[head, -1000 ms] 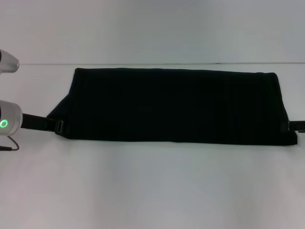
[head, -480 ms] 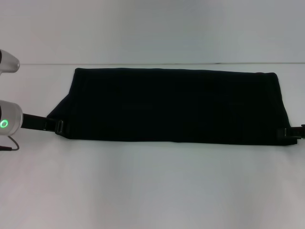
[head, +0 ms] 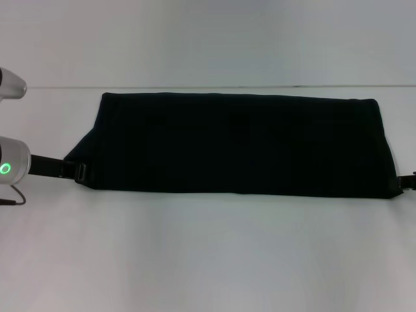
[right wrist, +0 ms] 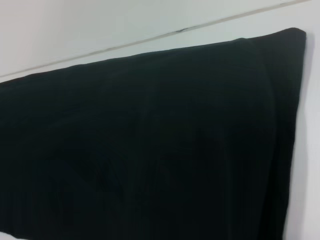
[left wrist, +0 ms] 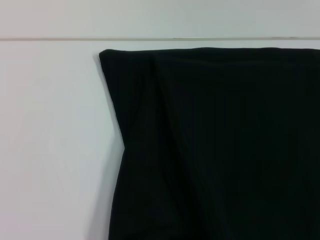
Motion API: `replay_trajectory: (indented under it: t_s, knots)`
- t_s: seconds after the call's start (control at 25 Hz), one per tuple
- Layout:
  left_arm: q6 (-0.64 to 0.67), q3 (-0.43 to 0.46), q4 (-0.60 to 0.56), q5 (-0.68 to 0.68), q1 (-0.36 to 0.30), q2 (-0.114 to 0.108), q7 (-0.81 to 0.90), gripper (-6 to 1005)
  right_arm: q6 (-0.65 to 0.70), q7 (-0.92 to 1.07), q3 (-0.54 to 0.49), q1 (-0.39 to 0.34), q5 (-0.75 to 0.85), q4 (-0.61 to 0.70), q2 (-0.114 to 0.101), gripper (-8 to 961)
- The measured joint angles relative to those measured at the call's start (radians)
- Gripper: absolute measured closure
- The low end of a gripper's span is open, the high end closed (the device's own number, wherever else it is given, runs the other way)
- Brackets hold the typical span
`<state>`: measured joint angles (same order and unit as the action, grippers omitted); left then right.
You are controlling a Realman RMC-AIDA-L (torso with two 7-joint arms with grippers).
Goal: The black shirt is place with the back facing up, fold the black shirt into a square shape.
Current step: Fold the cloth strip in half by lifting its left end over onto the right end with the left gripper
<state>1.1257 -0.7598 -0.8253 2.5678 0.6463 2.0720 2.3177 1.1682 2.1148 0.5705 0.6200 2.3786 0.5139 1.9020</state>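
Observation:
The black shirt [head: 240, 143] lies on the white table [head: 208, 260] as a long flat band stretching left to right. Its far edge is straight and its left end slants outward toward me. My left gripper [head: 79, 171] rests at the shirt's near left corner, touching its edge. My right gripper [head: 408, 182] shows only as a dark tip at the picture's right border, closing on the shirt's near right corner. In the left wrist view the shirt [left wrist: 225, 150] has a diagonal crease at its folded left end. The right wrist view is mostly filled by the shirt [right wrist: 150, 140].
The silver links of my left arm [head: 13, 166], one with a green ring light, stand at the left border, and a thin cable [head: 14, 199] trails beneath. The table's far edge [head: 208, 87] meets a pale wall just behind the shirt. Bare white tabletop lies in front of the shirt.
My right gripper has slid slightly rightward at the shirt's near right corner, by the picture's border. That corner is now slightly gathered. The left gripper has not moved.

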Motion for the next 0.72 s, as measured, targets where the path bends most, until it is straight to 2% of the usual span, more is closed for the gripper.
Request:
replay_trajectory:
  t_s: [0.4, 0.64, 0.72]
  knots:
    - [0.051, 0.021, -0.037, -0.011, -0.034, 0.001, 0.0, 998, 0.004, -0.033, -0.022, -0.021, -0.003, 0.003, -0.007, 949]
    - [0.094, 0.023, -0.081, -0.029, -0.066, 0.012, 0.0, 998, 0.036, -0.064, -0.068, -0.04, -0.003, 0.014, -0.014, 951]
    - [0.15, 0.024, -0.102, -0.047, -0.083, 0.013, -0.001, 996, 0.048, -0.068, -0.076, -0.048, -0.003, 0.024, -0.015, 951]
